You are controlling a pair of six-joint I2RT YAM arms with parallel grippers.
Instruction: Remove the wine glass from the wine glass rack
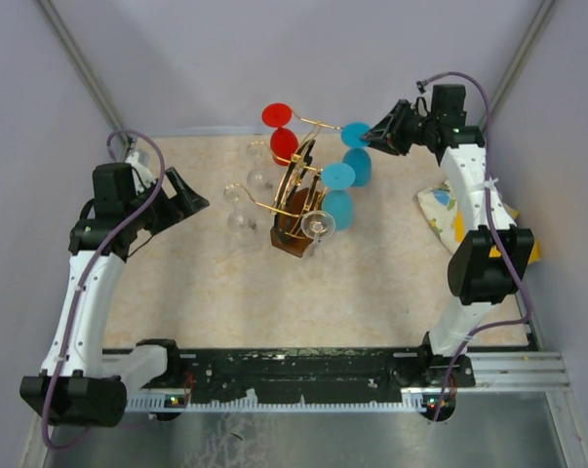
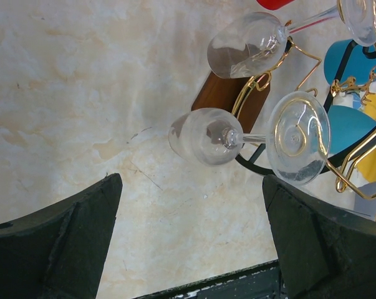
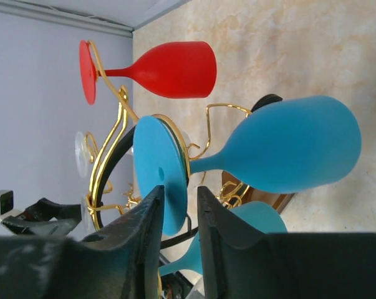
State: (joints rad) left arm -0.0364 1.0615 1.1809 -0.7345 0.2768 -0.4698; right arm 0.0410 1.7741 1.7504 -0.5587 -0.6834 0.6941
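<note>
Gold wire wine glass rack [image 1: 295,185] stands upright on a dark brown wood base [image 1: 289,242], mid-tabletop [image 1: 206,283], marbled beige surface. Glasses hang by their feet from the hook arms. Blue wine glass [image 1: 359,164] is on the rack's far right side, foot hooked on a top arm. A second blue wine glass [image 1: 338,208] hangs just nearer, below it. Red wine glass [image 1: 284,144] is at the far side. Clear wine glasses [image 1: 237,207] are on the left side, one more at the near end over the base.

Right jaws: narrow, set astride the rim of the blue wine glass's foot [image 3: 159,177]. The right wrist view shows the disc's edge in the gap, but whether they pinch it, cannot tell. Left jaws: wide apart, holding nothing, off the rack's left, facing the clear glasses and apart from them. Patterned cloth [image 1: 438,208] lies at the right edge beside the right arm.
</note>
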